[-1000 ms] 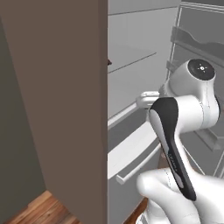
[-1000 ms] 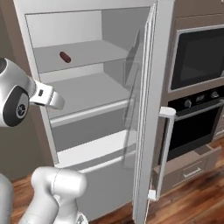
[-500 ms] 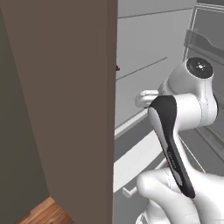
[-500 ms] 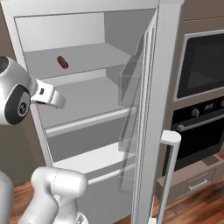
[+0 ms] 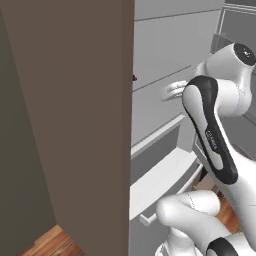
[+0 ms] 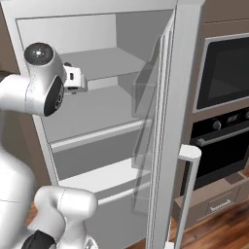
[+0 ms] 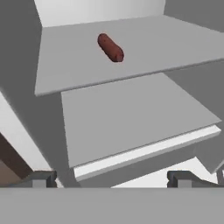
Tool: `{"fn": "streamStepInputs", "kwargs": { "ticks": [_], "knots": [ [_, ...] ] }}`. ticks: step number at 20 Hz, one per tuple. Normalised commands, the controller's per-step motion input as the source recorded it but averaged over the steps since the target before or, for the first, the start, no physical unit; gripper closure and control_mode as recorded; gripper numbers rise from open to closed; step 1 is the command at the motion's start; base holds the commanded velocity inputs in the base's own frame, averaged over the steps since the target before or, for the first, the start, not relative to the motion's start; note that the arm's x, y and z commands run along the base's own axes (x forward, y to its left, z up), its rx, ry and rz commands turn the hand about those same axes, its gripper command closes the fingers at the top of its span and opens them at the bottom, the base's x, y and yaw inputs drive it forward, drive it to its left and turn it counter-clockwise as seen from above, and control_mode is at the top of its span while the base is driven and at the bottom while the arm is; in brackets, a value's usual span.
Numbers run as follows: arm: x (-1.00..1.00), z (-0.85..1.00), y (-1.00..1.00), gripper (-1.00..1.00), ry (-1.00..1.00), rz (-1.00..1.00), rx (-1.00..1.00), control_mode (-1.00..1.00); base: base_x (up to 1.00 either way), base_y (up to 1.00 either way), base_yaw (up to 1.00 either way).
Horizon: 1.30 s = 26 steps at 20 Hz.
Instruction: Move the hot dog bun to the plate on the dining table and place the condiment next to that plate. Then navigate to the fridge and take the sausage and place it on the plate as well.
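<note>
A dark red sausage (image 7: pixel 110 48) lies on the upper shelf of the open fridge (image 6: pixel 97 104). In the left base view only a sliver of the sausage (image 5: pixel 134 77) peeks past the brown panel. My gripper (image 7: pixel 111 179) is open with nothing between its fingers. It points into the fridge from in front of the shelves, short of the sausage and at about its shelf level. The white hand of the gripper (image 6: pixel 78 81) reaches in from the left, and the gripper (image 5: pixel 172 91) also appears beyond my forearm. The hot dog bun, plate, condiment and dining table are out of view.
The fridge door (image 6: pixel 165 126) stands open on the right, with clear bins on its inside. A built-in oven (image 6: pixel 223 73) sits beyond it. A tall brown cabinet panel (image 5: pixel 75 125) blocks the left side. Two lower shelves (image 7: pixel 131 118) are bare.
Both base views have shifted and the fridge looks larger: the base has driven closer. The arm has risen, bringing the hand up toward the upper shelf. The gripper stays open.
</note>
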Motion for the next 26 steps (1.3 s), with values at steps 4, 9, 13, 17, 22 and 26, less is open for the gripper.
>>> {"fn": "streamStepInputs", "kwargs": {
  "ticks": [4, 9, 13, 17, 22, 26],
  "knots": [
    [0.55, 0.31, 0.07, -1.00, 0.00, 0.09, -0.12, -1.00, 0.00, 0.00, 0.00],
    [0.53, 0.02, 0.08, -1.00, 0.00, 0.01, -0.04, -1.00, 0.00, 0.00, 0.00],
    [0.61, 0.00, 0.17, -1.00, -0.01, 0.01, -0.02, -1.00, 0.00, 0.00, 0.00],
    [0.58, -0.01, 0.19, -1.00, -0.01, 0.09, 0.00, -1.00, 0.00, 0.00, 0.00],
    [0.52, -0.04, 0.21, -1.00, 0.00, 0.12, 0.00, -1.00, 0.00, 0.00, 0.00],
    [0.48, -0.15, 0.22, -1.00, 0.00, 0.10, 0.00, -1.00, 0.00, 0.00, 0.00]
  ]
}}
